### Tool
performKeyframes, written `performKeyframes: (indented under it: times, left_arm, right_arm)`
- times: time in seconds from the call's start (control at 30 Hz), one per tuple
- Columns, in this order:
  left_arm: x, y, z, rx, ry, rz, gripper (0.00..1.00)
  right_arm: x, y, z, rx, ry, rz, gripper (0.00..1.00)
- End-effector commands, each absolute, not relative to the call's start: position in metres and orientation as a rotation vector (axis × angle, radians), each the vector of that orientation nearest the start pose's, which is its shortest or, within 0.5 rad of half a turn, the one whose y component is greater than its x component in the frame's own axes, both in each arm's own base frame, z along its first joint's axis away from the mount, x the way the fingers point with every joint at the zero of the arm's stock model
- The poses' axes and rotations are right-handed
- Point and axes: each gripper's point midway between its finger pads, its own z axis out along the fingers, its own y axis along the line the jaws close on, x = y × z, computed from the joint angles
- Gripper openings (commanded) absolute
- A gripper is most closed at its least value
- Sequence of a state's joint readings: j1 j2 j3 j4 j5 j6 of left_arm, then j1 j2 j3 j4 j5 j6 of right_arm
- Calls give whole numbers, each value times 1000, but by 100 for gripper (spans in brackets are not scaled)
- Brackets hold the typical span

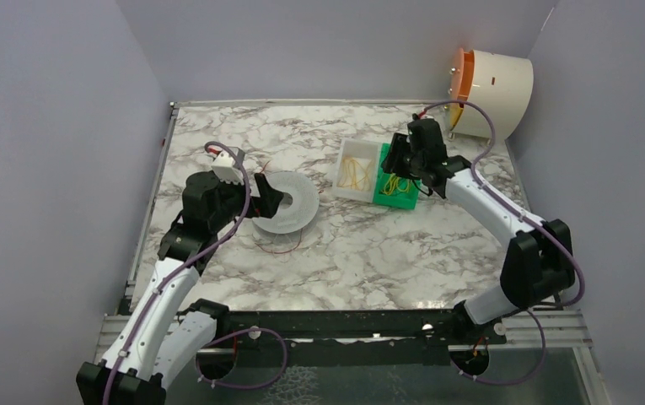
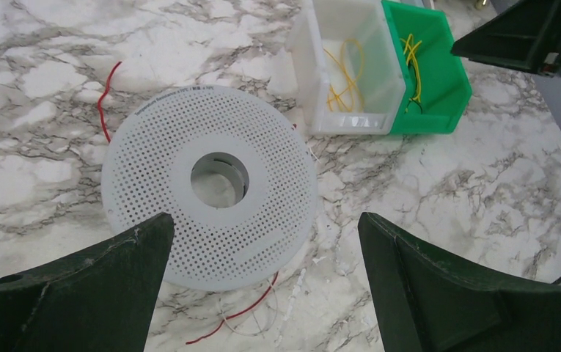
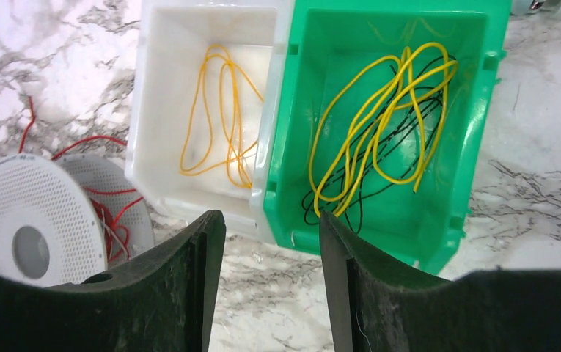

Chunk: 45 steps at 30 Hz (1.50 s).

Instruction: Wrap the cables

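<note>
Nearest the arm bases, on the grey-veined marble tabletop (image 1: pixel 369 253), the left gripper (image 2: pixel 262 286) hangs over the white perforated plastic spool (image 2: pixel 211 187), its dark fingers (image 2: pixel 79 286) spread wide to either side of the disc and holding nothing. A thin dark red wire (image 2: pixel 237 314) trails from under the spool's near rim, and another red strand (image 2: pixel 103 99) lies on the marble just beside its far-left edge; in the right wrist view red wire shows wound between the spool's two flanges, so a red cable looks already partly wrapped.

Further out, the right gripper (image 3: pixel 271 279) hovers above the seam between the two bins, fingers (image 3: pixel 182 286) apart with a modest gap, empty. The white rectangular plastic bin (image 3: pixel 152 110) holds a loose loop of thin yellow cable (image 3: pixel 215 117). Touching it on the right, the green rectangular plastic bin (image 3: pixel 468 139) holds a tangle of yellow cables (image 3: pixel 380 125) lying over thin black cables (image 3: pixel 369 180).

The step in hand appears to be picking the next cable. To do it well, the right gripper should shift fully over one bin, come down on a single strand near an end, not the middle of the tangle, and lift slowly so neighbours fall away. The bin walls are close; a centred descent avoids tipping them

At the back right corner, a white cylindrical drum with an orange rim (image 1: pixel 491 89) lies on its side
</note>
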State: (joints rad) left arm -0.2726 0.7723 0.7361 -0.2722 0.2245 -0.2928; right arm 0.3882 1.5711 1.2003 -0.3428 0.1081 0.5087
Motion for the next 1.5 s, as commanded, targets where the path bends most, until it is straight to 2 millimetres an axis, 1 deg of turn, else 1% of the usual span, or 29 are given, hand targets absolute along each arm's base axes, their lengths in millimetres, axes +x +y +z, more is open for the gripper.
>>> performKeyframes:
  times: [0.0,0.13,0.23,0.3,0.37,0.43,0.5,0.57,0.63,0.7,0.77,0.8,0.9,1.0,1.2,1.33,1.47]
  left_arm:
    - [272,-142,227,196,1953,-649,99]
    - [273,-145,215,197,2002,-614,99]
    - [272,-151,204,214,2052,-576,99]
    - [270,-157,198,241,2083,-540,99]
    - [267,-162,194,263,2109,-490,98]
    - [266,-166,198,282,2121,-437,97]
    - [265,-171,204,307,2131,-404,97]
    - [268,-176,216,317,2122,-403,97]
    - [271,-182,227,327,2114,-413,97]
    - [276,-187,238,340,2097,-421,97]
    - [280,-190,244,341,2084,-426,97]
    - [282,-192,244,344,2079,-432,97]
    - [283,-196,235,363,2061,-445,98]
    - [279,-196,230,377,2034,-471,99]
    - [268,-196,240,382,1976,-528,99]
    - [263,-201,238,406,1982,-570,99]
    - [264,-201,235,405,1992,-580,99]
  right_arm:
    - [396,162,190,94,2150,365,55]
    - [383,161,203,45,2096,395,55]
    - [374,161,204,2,2077,410,56]
    - [371,156,203,-5,2075,383,56]
    - [370,146,202,21,2072,328,58]
    - [371,134,202,41,2065,262,60]
    - [372,124,199,77,2072,197,60]
    - [374,119,194,127,2080,167,60]
    - [377,122,189,143,2093,177,60]
    - [382,129,187,143,2116,200,60]
    - [390,133,185,160,2136,208,59]
    - [394,133,183,183,2147,198,58]
    - [403,137,175,236,2173,200,55]
    - [412,140,165,262,2188,190,52]
    - [428,134,133,325,2256,117,44]
    - [431,136,114,358,2300,108,40]
    - [432,138,95,379,2340,123,40]
